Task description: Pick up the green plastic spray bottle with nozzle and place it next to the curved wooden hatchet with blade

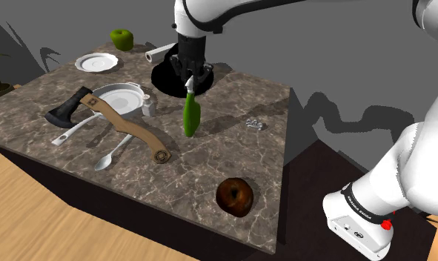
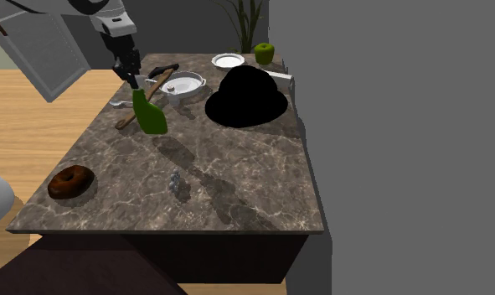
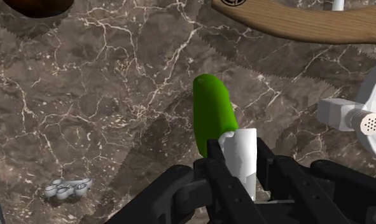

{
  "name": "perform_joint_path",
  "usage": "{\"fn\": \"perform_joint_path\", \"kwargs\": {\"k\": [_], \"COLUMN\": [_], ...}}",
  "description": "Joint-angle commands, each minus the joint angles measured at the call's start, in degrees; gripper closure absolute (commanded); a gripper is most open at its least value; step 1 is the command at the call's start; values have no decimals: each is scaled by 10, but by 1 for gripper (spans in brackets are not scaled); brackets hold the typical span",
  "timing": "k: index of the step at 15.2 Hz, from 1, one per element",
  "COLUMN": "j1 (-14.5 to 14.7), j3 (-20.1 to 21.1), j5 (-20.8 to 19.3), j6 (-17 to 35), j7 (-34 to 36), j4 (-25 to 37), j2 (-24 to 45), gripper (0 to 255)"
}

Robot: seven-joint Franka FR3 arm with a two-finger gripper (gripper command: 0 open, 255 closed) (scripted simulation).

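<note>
One claw (image 1: 189,81), straight down, tight around the green spray bottle (image 1: 192,117)

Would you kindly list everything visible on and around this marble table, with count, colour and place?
spray bottle: 1, green with white nozzle, hanging from the tool above mid-table
hatchet: 1, tan curved handle, dark head, lying flat on the table
pan: 1, white, between hatchet and hat
plate: 1, white, far corner
apple: 1, green, beside the plate
spoon: 1, grey, beside the hatchet handle
hat: 1, black, far side
doughnut: 1, brown, near edge
small trinket: 1, silvery, mid-table
table: 1, brown marble
arm: 1, white
tool: 1, black, shut on the nozzle
</note>
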Motion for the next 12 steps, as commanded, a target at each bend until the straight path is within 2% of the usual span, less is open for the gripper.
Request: {"fn": "perform_joint_path", "kwargs": {"k": [1,7,8,12], "j1": [0,0,0,0], "j3": [0,0,0,0], "j5": [0,0,0,0], "j6": [4,4,4,4], "j7": [0,0,0,0], "j4": [-3,-3,-3,-3], "j2": [0,0,0,0], "gripper": [255,255,0,0]}}
